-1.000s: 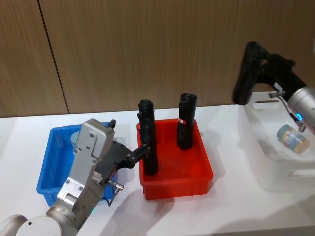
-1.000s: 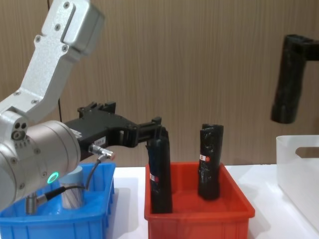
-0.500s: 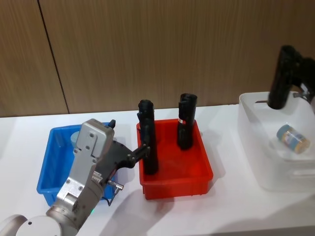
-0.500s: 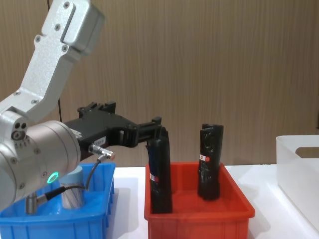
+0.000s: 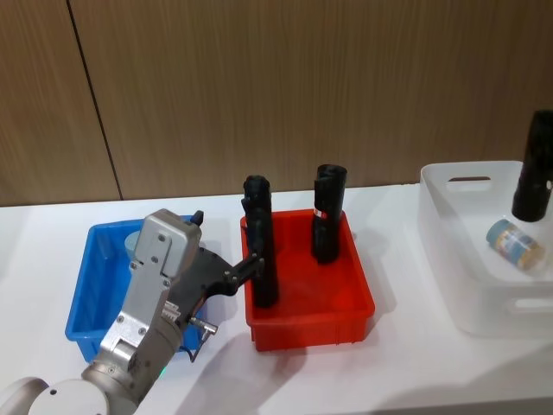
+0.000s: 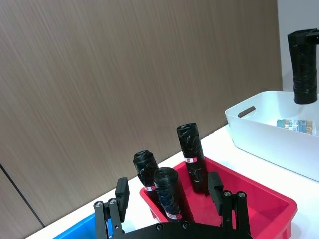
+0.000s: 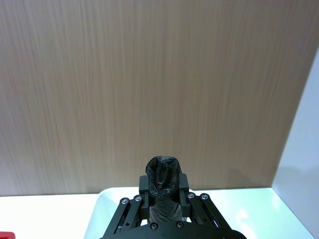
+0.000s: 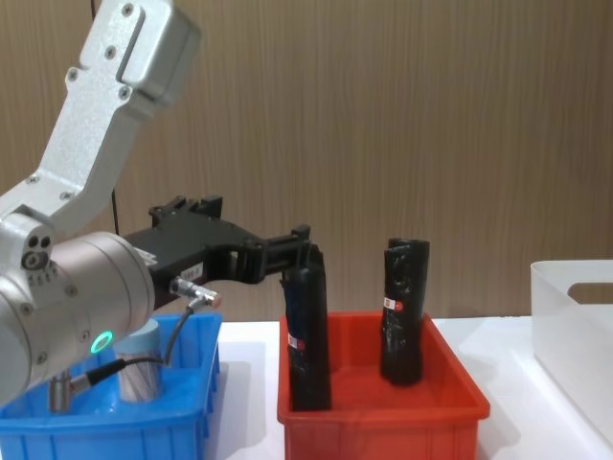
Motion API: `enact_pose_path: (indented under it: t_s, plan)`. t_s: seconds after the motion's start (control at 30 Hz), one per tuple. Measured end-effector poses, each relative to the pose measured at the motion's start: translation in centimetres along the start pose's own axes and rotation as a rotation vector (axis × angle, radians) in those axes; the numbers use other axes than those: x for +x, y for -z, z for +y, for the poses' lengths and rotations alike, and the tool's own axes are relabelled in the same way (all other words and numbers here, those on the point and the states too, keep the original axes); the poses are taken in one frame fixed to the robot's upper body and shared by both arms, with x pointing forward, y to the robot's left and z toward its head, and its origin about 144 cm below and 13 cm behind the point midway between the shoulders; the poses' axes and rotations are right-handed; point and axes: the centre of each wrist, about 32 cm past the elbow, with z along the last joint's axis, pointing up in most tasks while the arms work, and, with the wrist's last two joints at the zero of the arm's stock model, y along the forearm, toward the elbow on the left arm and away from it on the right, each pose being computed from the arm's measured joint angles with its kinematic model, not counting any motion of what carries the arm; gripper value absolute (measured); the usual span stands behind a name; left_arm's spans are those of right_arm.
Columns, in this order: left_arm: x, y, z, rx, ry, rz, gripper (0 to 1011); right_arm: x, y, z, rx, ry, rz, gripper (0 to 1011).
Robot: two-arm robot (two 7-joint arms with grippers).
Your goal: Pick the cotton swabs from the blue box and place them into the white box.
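Observation:
One cotton swabs tub (image 5: 516, 244) lies on its side inside the white box (image 5: 449, 186) at the right, and it shows again as the tub (image 6: 296, 126). Another swabs tub (image 8: 140, 370) stands in the blue box (image 5: 86, 290) behind my left arm. My left gripper (image 5: 251, 264) hangs open between the blue box and the red bin, its fingertips beside the nearest black roll (image 5: 260, 251). My right gripper (image 7: 163, 186) is shut on a black roll (image 5: 536, 169), held upright above the white box.
A red bin (image 5: 346, 311) stands between the two boxes with three black rolls upright in it, one near its back. The white table (image 5: 397, 380) is bare in front. A wooden wall stands behind.
My right arm has swung to the right with its black roll, out past the chest view's edge and almost past the head view's. The left arm and the tubs have stayed put.

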Motion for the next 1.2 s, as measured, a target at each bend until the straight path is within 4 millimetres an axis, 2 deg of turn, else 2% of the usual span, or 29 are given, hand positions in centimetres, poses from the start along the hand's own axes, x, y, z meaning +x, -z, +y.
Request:
enact_pose_path:
  t_s: [0.57,0.93,0.97,1.2]
  plan:
    - [0.0,0.0,0.0,0.0,0.0,0.0,1004,0.8,0.4,-1.6,-0.041,0.027,0.013,319]
    - [0.0,0.0,0.0,0.0,0.0,0.0,1004,0.9,0.2,-3.1,-0.038,0.035,0.022,599]
    - [0.0,0.0,0.0,0.0,0.0,0.0,1004,0.9,0.2,-3.4,-0.036,0.036,0.024,658]
    - [0.0,0.0,0.0,0.0,0.0,0.0,1004,0.9,0.0,-4.5,-0.028,0.044,0.026,863]
